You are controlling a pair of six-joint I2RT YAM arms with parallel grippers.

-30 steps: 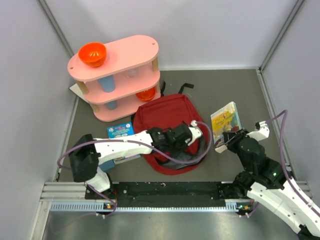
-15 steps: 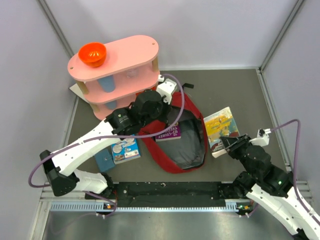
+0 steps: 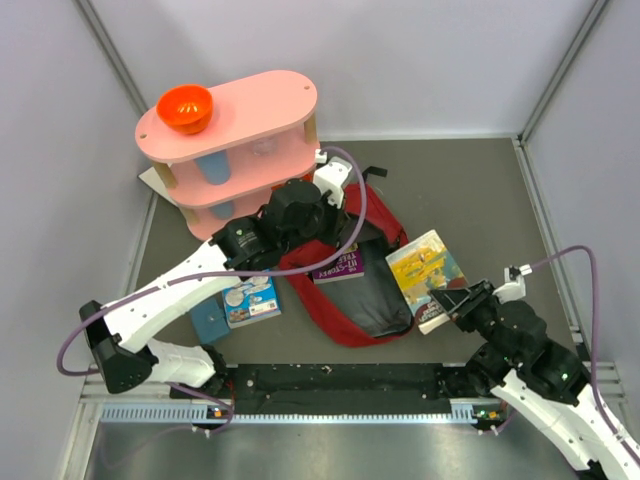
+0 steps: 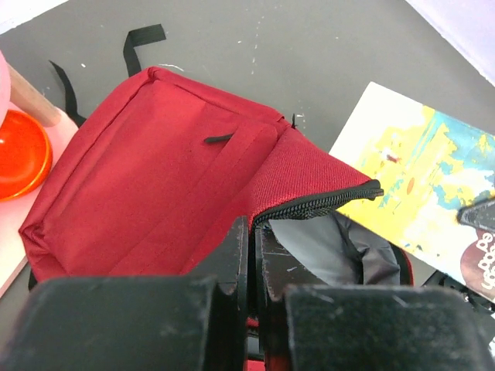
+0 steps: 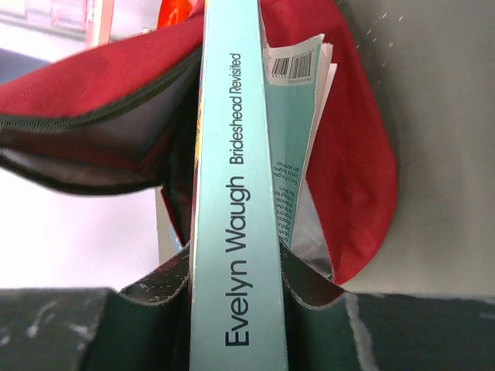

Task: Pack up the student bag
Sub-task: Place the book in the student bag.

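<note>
We are looking at the student bag point(image 4: 147, 178), which is lying in the middle of the grey surface point(image 3: 470, 190), just in front of a pink shelf unit point(image 3: 250, 110), with its mouth gaping toward the arms and its grey lining showing. The left end effector point(image 4: 253, 241) is sitting at the bag's upper rim, clenched on the zipped edge of the opening and holding that red flap up off the lining. A purple book point(image 3: 338, 266) is lying inside the bag, just below that grip.

The right end effector point(image 5: 238, 300) is hovering just beside the bag's right edge and grasping a paperback point(image 5: 236, 154) by its near end, one finger pressing on each cover and the pale blue spine facing the wrist camera. The paperback is pointing toward the bag, and its far end is reaching over the right rim of the open mouth, red fabric showing on both sides of it in the right wrist view.

An orange bowl point(image 3: 185, 108) is sitting on the top of the shelf unit. A couple of blue books point(image 3: 248, 298) are lying on the surface to the left of the bag, close to its rim.
</note>
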